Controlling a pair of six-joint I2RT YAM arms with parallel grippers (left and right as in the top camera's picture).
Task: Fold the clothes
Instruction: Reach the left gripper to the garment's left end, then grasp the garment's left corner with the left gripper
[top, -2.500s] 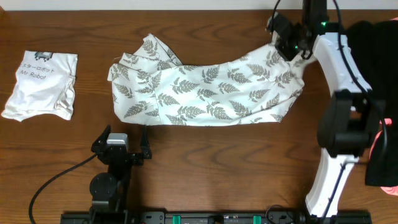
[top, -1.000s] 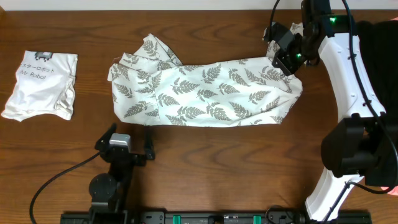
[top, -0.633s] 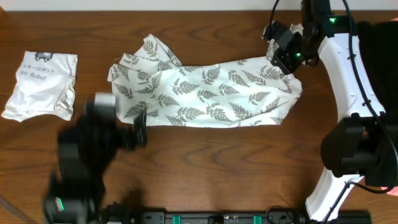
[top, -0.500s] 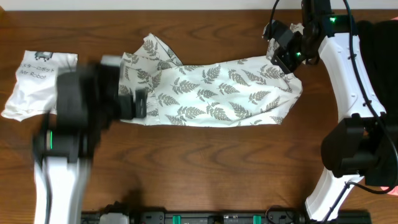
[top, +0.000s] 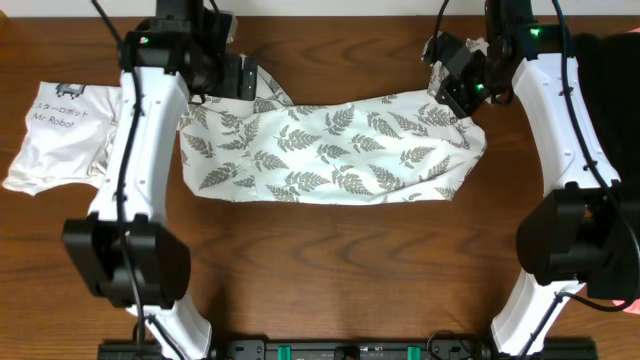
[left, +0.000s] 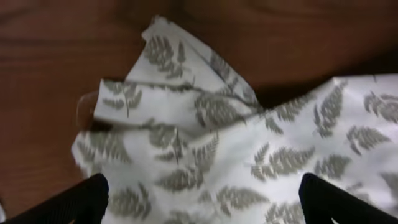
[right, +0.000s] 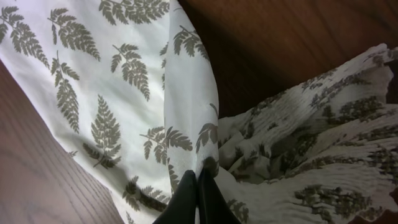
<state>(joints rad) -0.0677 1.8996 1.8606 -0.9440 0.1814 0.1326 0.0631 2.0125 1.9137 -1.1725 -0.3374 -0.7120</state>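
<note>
The clothes (top: 330, 150), a long white garment printed with grey fern leaves, lie spread across the middle of the table. My left gripper (top: 232, 78) hovers open over the garment's bunched far-left corner (left: 186, 106). Its two dark fingertips (left: 87, 199) stand wide apart with only fabric below them. My right gripper (top: 466, 100) is at the garment's far-right corner. In the right wrist view it (right: 199, 177) is shut on a raised fold of the fern fabric (right: 186, 106), with crinkled cloth bunched to its right.
A crumpled white shirt printed "Mr Robot" (top: 65, 135) lies at the left edge of the table. A black garment (top: 612, 150) and a bit of pink cloth (top: 627, 303) sit at the right edge. Bare wood runs along the front.
My left arm has swung up from the table's front edge to the garment's far-left corner, still open. The right gripper has kept its hold and moved up and toward the front.
</note>
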